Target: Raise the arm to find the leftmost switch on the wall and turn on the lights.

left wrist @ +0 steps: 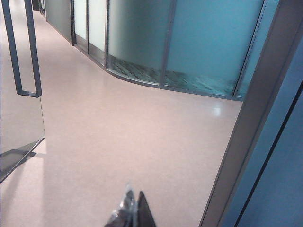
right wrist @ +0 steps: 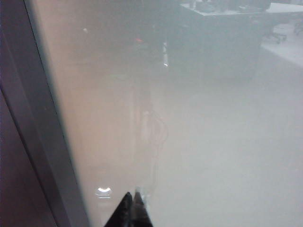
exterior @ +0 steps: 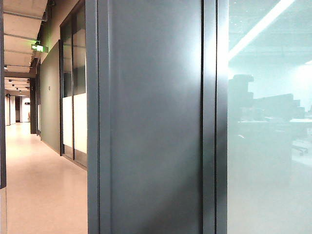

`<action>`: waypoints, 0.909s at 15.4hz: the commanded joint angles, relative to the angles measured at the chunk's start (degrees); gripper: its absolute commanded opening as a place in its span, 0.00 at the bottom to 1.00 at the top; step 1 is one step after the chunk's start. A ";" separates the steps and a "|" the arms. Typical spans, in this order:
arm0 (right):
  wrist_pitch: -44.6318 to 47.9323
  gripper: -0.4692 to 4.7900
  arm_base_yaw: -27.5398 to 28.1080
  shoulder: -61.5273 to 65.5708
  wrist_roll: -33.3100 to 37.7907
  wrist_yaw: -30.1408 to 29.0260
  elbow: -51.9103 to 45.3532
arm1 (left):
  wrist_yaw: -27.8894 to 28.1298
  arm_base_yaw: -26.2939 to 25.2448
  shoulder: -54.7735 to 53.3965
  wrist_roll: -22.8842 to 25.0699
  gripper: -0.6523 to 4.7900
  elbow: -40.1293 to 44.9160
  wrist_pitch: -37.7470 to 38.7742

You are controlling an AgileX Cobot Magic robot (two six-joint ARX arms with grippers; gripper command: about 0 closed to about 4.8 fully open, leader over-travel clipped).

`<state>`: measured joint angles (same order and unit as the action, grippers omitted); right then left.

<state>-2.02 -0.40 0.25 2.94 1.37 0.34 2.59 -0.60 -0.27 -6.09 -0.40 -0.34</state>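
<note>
In the exterior view, a dark grey wall panel (exterior: 156, 126) fills the middle, framed by vertical metal posts. To its right a frosted glass partition (exterior: 268, 146) is seen, with the blurred shapes of office furniture behind it and a bright ceiling light strip (exterior: 258, 27) above. To the left of the panel a corridor with a pale floor (exterior: 44, 185) runs away, lined by dark-framed glass doors (exterior: 74, 92); a green exit sign (exterior: 39, 48) is hung near the ceiling. Neither arm is shown in this view, and no switch can be made out on the wall in it.

In the left wrist view, the left gripper (left wrist: 131, 213) is seen at the frame's lower edge above the pinkish floor (left wrist: 123, 123), its fingers brought together at the tips. A curved frosted glass wall (left wrist: 199, 42) with grey posts is seen beyond it, a glass door with a long bar handle (left wrist: 21, 52) at one side, and a grey door frame (left wrist: 255, 109) at the other.

In the right wrist view, the right gripper (right wrist: 131, 210) is held close to a frosted glass pane (right wrist: 189, 142), its fingers closed together. A dark frame post (right wrist: 33, 132) borders the pane, and a desk (right wrist: 227, 28) is dimly seen through the glass. The switch is not visible in any view.
</note>
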 commanded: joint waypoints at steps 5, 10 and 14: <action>1.14 0.09 -0.04 -0.13 0.11 0.00 0.09 | -0.33 0.11 0.04 -0.48 0.11 -0.11 -0.57; 19.12 0.09 -0.11 -0.13 0.50 0.04 2.21 | -6.29 0.15 0.04 -3.45 0.11 -2.64 -8.94; 22.08 0.09 -0.04 0.94 -0.48 10.78 14.16 | -4.98 0.13 -0.09 -7.61 0.11 -9.53 -28.94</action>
<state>18.61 -0.38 0.43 2.70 8.84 12.49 -3.42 -0.58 -0.27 -13.61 -7.88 -28.60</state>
